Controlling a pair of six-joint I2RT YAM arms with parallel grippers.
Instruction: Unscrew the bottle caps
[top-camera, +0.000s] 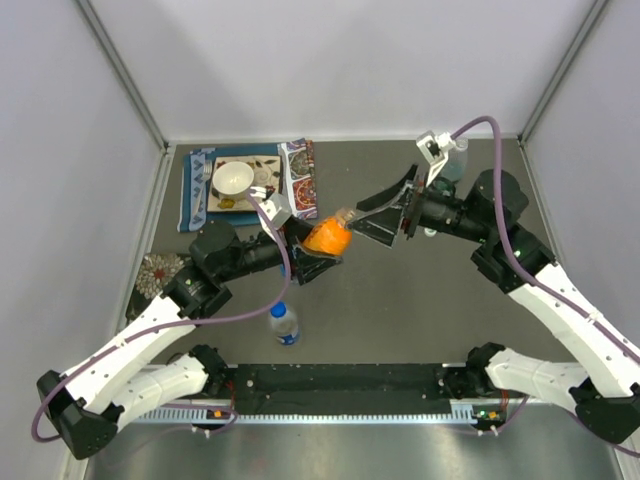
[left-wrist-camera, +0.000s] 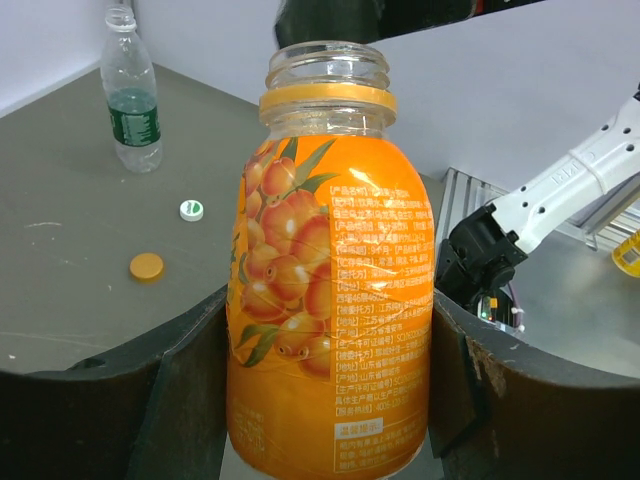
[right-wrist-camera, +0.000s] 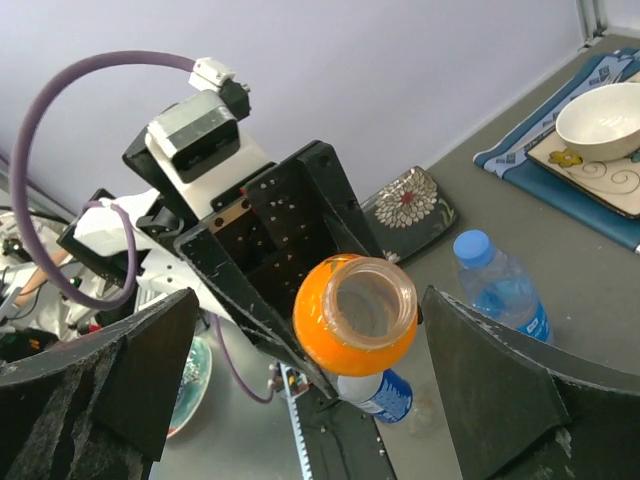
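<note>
My left gripper (top-camera: 318, 252) (left-wrist-camera: 328, 325) is shut on the short orange bottle (top-camera: 328, 239) (left-wrist-camera: 330, 290) and holds it above the table. Its mouth (right-wrist-camera: 367, 297) is open, with no cap on it. My right gripper (top-camera: 370, 220) (right-wrist-camera: 308, 305) is open and empty, its fingers (right-wrist-camera: 500, 385) standing apart on either side of the mouth. An orange cap (left-wrist-camera: 146, 266) and a white cap (left-wrist-camera: 191, 209) lie on the table by the uncapped greenish bottle (left-wrist-camera: 131, 92). A bottle with a blue cap (right-wrist-camera: 481, 252) stands upright. Another blue-labelled bottle (top-camera: 284, 323) (right-wrist-camera: 388, 395) stands below the orange one.
A placemat (top-camera: 195, 195) at the back left holds a plate and a white bowl (top-camera: 232, 179) (right-wrist-camera: 605, 120). A patterned coaster (top-camera: 160, 272) (right-wrist-camera: 408, 203) lies at the left. A black rail (top-camera: 340, 380) runs along the near edge. Walls close in the table.
</note>
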